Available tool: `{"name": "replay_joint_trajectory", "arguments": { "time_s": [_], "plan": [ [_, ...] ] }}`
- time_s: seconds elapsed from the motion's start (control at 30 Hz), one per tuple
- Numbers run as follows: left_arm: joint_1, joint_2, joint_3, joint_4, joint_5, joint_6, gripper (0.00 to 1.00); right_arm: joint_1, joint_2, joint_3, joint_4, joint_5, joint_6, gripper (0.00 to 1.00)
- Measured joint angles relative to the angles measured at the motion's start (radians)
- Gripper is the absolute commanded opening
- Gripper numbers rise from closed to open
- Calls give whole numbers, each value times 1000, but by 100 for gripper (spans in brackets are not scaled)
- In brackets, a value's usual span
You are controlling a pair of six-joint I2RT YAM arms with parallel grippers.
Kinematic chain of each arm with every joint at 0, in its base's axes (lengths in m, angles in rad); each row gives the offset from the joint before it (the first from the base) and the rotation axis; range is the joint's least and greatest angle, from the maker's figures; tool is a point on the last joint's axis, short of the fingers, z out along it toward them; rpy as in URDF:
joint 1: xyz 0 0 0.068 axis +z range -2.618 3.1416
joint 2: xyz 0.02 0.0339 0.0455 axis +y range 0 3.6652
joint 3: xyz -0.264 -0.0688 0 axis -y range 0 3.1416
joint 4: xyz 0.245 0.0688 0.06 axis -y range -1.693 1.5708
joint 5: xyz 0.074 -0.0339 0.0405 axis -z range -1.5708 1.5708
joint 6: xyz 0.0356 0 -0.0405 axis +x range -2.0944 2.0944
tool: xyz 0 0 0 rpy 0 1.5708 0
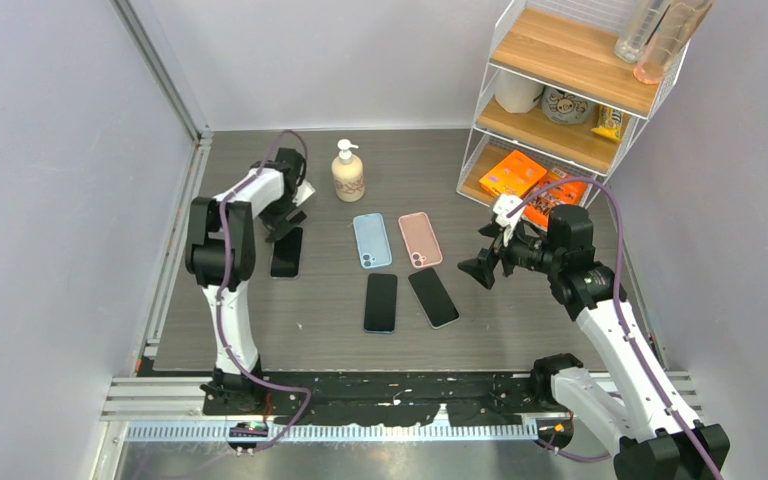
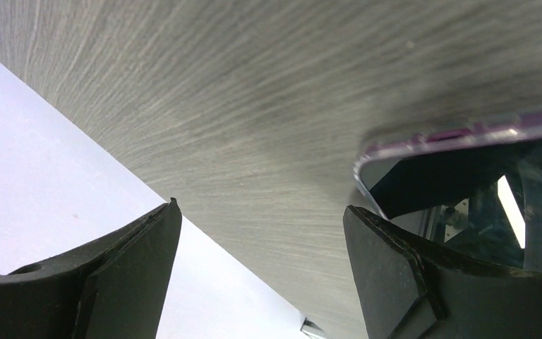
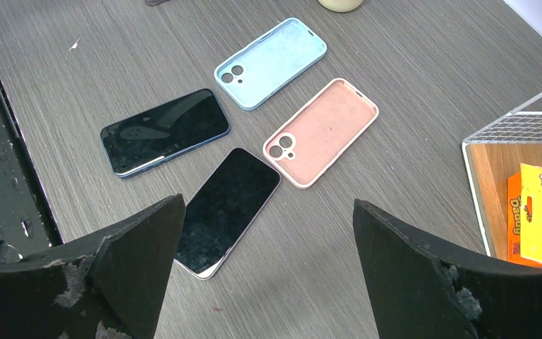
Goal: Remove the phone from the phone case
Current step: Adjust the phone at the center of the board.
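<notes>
Tabletop [image 1: 260, 340]: grey wood-grain. Wire rack [image 1: 570, 100]: far R corner. L arm [image 1: 222, 240]: elbow up, wrist pitched down at far-L side; L jaws spread wide, nothing between. R arm [image 1: 600, 300]: held above tabletop, aimed L toward centre; R jaws apart, empty. Cased phone [image 1: 286, 252]: purple-edged case, flat, glossy face up, directly under L jaws; in wrist view its corner lies by the right-hand finger [image 2: 409, 275], contact can't tell. Bare phones, centre: blue-edged phone [image 1: 381, 302], pale-edged phone [image 1: 433, 296]. Blue case [image 1: 372, 240] and pink case [image 1: 420, 239]: empty, just beyond them. Soap bottle [image 1: 348, 174]: upright, far side.
</notes>
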Motion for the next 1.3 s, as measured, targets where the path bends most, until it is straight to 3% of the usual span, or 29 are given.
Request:
{"name": "replay_joint_trajectory", "arguments": {
  "time_s": [0.53,0.93,1.3],
  "plan": [
    [-99,-76,-134,23,-11,23,94,0,0,0,0,0,0,95],
    [-153,-136,-239,64,-4,227,95,0,0,0,0,0,0,95],
    [-182,-136,-235,13,38,358,98,0,1,0,0,1,0,96]
  ]
}}
